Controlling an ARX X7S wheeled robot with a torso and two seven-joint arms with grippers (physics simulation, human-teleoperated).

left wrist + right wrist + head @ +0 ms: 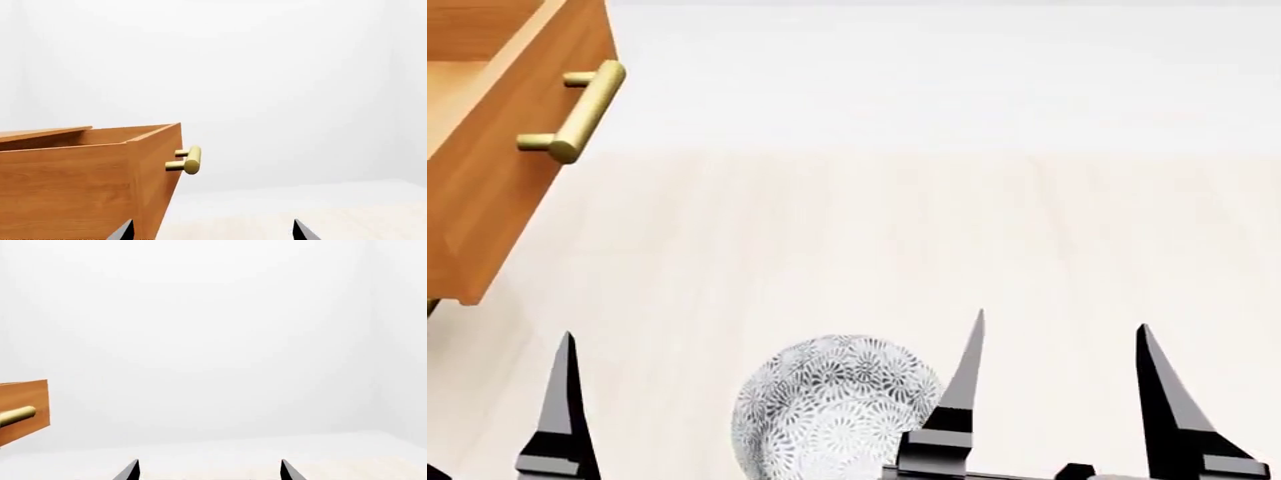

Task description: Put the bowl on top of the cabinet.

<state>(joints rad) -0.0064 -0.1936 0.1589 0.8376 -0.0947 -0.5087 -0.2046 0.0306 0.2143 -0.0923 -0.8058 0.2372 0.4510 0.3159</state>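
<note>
Nearest the robot, the bowl (834, 405) sits low on the pale floor (934, 230), ungrasped, between the left gripper (212, 231) and the right gripper (1054, 400), both spread open and empty. Farther off to the left stands the cabinet (487, 150), so the pick-up and placing on top seem not yet done.

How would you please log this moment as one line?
bowl: on floor, not held | left end effector: open, empty | right end effector: open, beside bowl | cabinet: drawer pulled out

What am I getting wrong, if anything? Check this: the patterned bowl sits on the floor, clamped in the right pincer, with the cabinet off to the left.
The clamp is wrong. The head view shows the right pincer open beside the bowl, not gripping it. The bowl is on the floor, and the cabinet is off to the left.
</note>
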